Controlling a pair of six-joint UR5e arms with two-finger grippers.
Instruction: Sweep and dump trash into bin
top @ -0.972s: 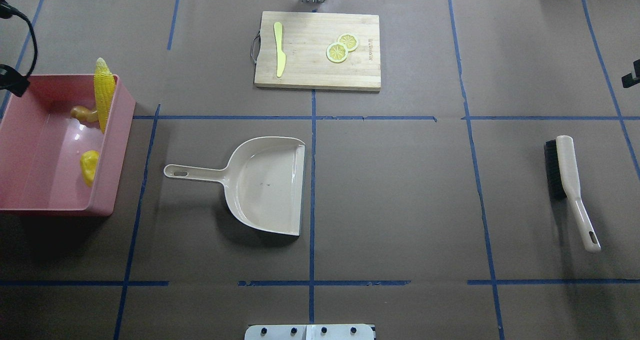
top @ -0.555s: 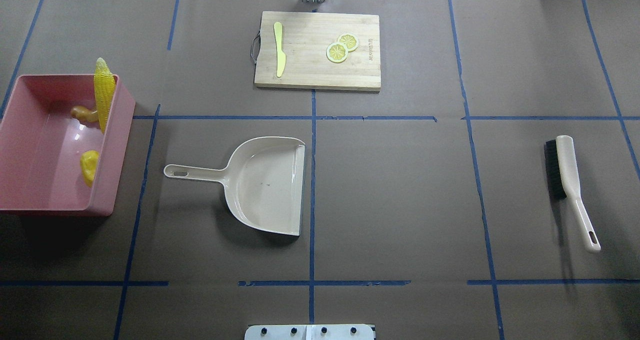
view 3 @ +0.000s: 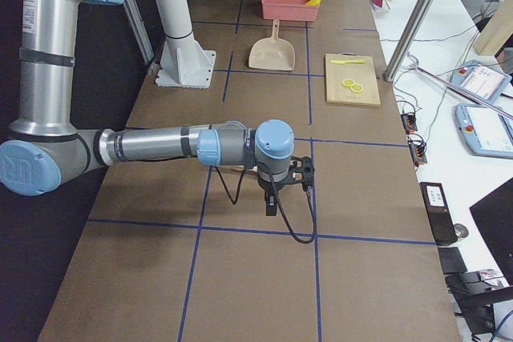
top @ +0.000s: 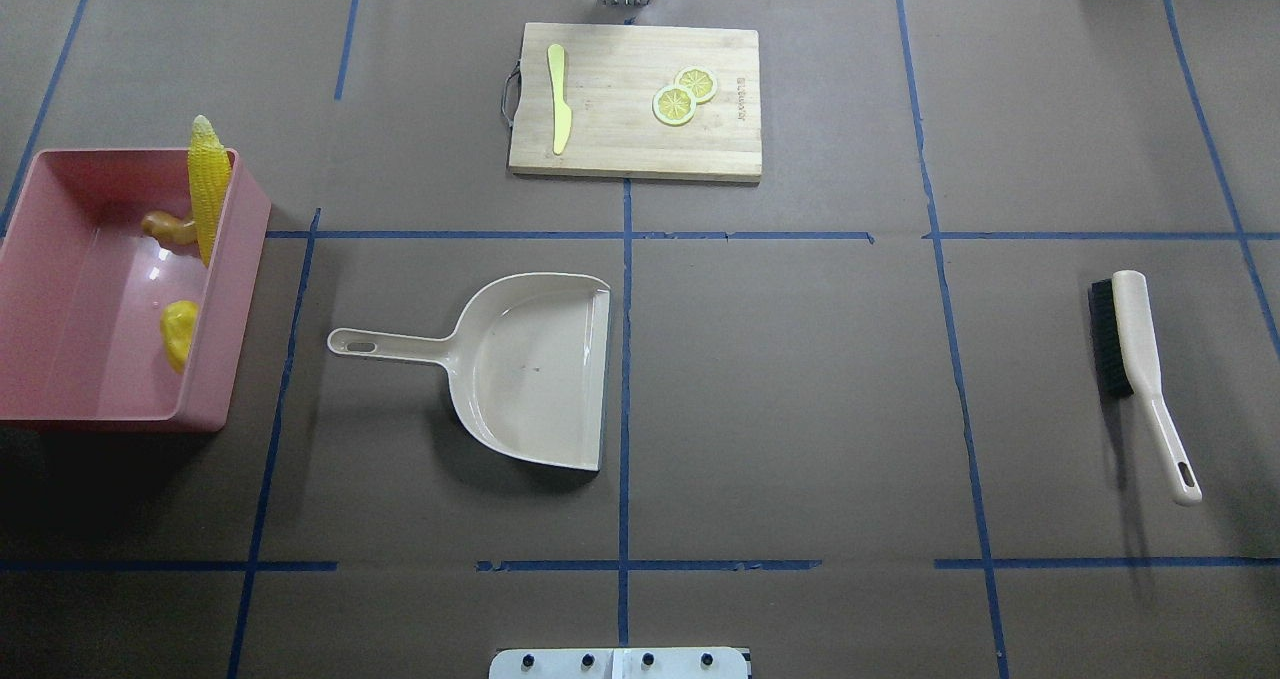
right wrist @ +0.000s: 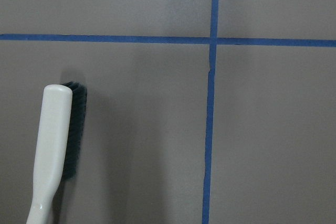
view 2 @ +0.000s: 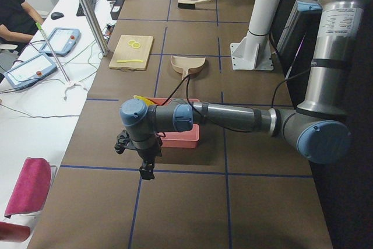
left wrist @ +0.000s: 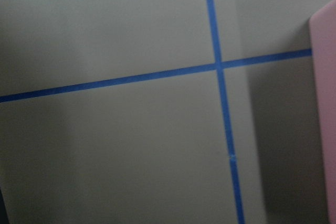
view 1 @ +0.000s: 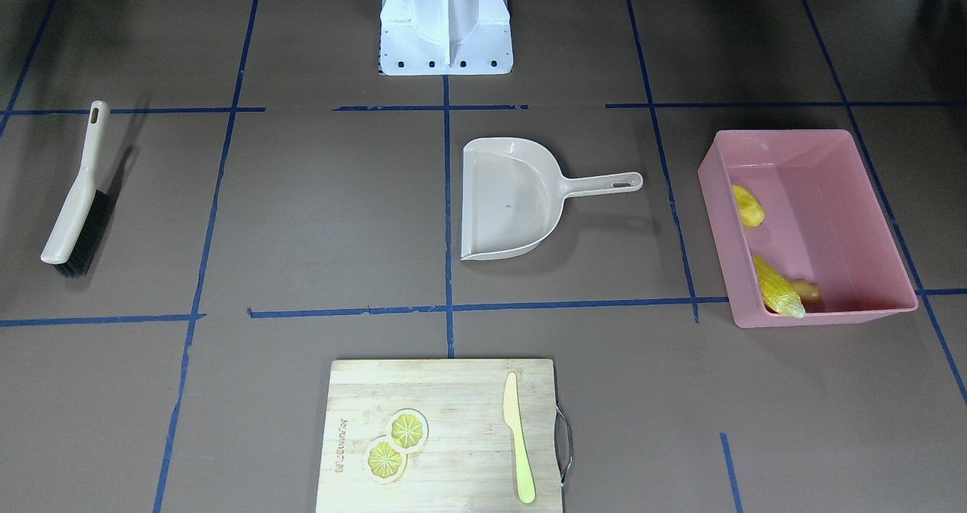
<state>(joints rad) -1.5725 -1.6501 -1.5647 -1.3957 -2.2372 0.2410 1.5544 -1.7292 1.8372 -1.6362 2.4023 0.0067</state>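
Observation:
The pink bin [top: 90, 339] stands at the table's left end; it also shows in the front-facing view [view 1: 831, 211]. In it lie the corn cob [top: 207, 189], leaning on the right wall with its tip over the rim, the yellow pepper and the ginger root [top: 165, 225]. The left gripper [view 2: 145, 164] hangs over the table just beyond the bin's outer end. The right gripper [view 3: 272, 198] hangs near the table's right end. Both show only in the side views, and they are open.
A beige dustpan [top: 530, 364] lies empty mid-table, handle toward the bin. A brush [top: 1140, 369] lies at the right; it also shows in the right wrist view [right wrist: 55, 150]. A cutting board [top: 635, 139] with a knife [top: 558, 99] and lemon slices [top: 683, 96] sits at the far edge.
Dark gripper parts at the overhead view's left and right edges one second ago have moved outward and left that view. The objects have not moved.

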